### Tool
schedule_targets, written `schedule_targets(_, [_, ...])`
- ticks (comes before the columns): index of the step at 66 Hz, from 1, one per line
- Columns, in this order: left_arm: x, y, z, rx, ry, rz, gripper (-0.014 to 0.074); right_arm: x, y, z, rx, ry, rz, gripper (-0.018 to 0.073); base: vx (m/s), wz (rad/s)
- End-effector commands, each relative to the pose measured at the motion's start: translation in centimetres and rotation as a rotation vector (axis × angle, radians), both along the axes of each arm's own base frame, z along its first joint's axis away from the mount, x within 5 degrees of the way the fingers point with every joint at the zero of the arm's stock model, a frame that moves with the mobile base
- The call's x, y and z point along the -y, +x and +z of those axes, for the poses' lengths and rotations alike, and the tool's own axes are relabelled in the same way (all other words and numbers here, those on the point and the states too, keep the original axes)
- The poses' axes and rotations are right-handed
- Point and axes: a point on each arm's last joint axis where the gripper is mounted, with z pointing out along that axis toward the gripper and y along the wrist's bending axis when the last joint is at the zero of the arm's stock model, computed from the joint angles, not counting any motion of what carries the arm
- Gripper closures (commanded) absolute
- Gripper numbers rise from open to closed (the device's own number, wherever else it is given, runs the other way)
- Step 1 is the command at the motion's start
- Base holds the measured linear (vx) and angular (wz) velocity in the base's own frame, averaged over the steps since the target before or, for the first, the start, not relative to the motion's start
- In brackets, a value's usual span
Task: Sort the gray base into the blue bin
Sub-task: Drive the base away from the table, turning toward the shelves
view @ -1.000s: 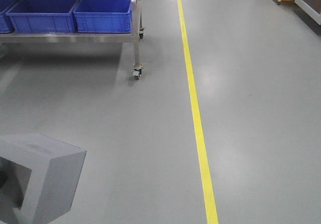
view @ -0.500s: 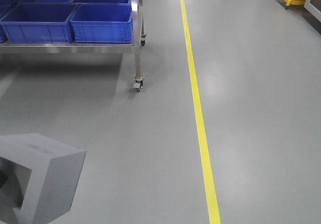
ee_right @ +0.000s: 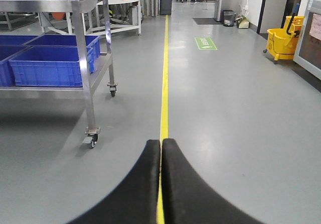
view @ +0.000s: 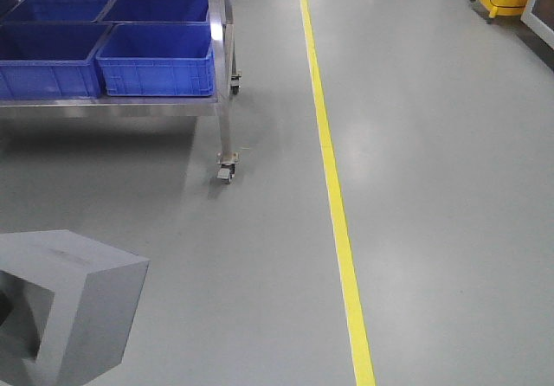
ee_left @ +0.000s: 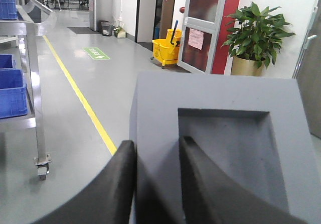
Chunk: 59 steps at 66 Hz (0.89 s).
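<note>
The gray base [ee_left: 220, 108] reads matte, faintly grainy. The cart [view: 223, 74] is polished metal, throwing bright highlights. On it, the blue bins [view: 156, 60] are smooth plastic. Beside the cart, the floor [view: 433, 187] is smooth with a soft sheen.

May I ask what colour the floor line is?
Yellow; the line shows best in the front-facing view.

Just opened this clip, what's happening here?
The left gripper is clamped on the gray base, one finger in its recess and one outside the wall, holding it above the floor. The right gripper is shut and empty. Ahead to the left, blue bins sit on the lower shelf of a wheeled steel cart, beside a yellow floor line. The base is not in any bin yet.
</note>
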Motion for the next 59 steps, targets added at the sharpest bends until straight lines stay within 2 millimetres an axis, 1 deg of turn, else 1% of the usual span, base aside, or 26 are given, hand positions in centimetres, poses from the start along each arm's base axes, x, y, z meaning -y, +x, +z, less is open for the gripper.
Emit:
schedule_targets(1, [-0.15,0.04,2.08,0.114,-0.073,0.015,0.0602,-0.01,0.02,0.24,0.071,-0.011,0.000,0.0568,0.38,-0.04])
schedule_targets(59, [-0.15,0.04,2.08,0.114,-0.073,0.015,0.0602,-0.01,0.02,0.24,0.071,-0.011,0.000,0.0568,0.39,0.03])
